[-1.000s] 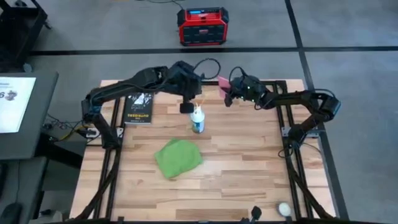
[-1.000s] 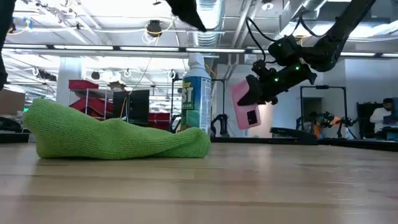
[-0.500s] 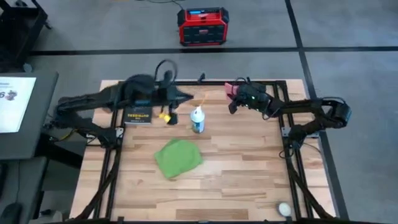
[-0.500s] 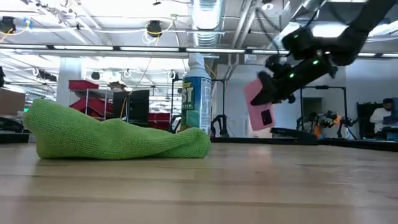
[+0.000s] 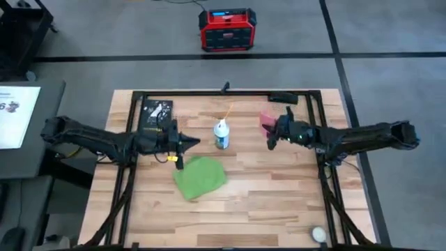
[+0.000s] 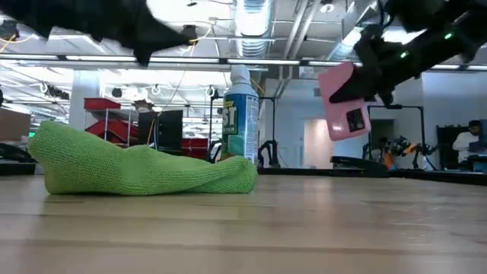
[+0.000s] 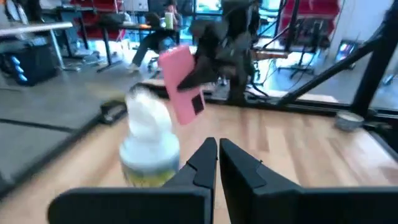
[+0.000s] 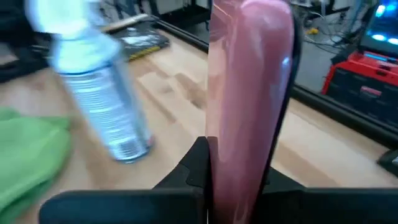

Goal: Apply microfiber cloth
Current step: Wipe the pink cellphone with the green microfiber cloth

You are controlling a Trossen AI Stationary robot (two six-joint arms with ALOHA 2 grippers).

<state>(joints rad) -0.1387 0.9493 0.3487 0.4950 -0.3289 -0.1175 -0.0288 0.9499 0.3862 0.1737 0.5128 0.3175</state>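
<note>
Grey floor surrounds the wooden tabletop (image 5: 279,202) in the high view, with a red box (image 5: 227,29) on the floor beyond the far edge. On the wood, the microfiber cloth (image 5: 199,176) lies bunched near the middle, a little toward the left edge. A spray bottle (image 5: 221,134) stands upright just beyond it, apart from it, and a black book (image 5: 157,116) lies near the far left corner. The left gripper (image 5: 187,143) hangs between book and bottle, just past the cloth's far edge. The right gripper (image 5: 272,132) sits to the right of the bottle, pinching a pink phone (image 5: 266,120).

From table height, the cloth (image 6: 137,165) lies in a low heap on the boards, with the bottle (image 6: 241,122) behind its right end. The phone (image 6: 346,103) is held tilted in the air, well clear of the wood.

Past the left wrist, the two dark fingers (image 7: 205,163) are pressed together with nothing between them, pointing toward the blurred bottle (image 7: 149,146) and the phone (image 7: 181,84) farther off.

Past the right wrist, the phone (image 8: 249,93) stands edge-on, clamped between the fingers, with the bottle (image 8: 102,93) and a corner of the cloth (image 8: 28,155) beyond.
</note>
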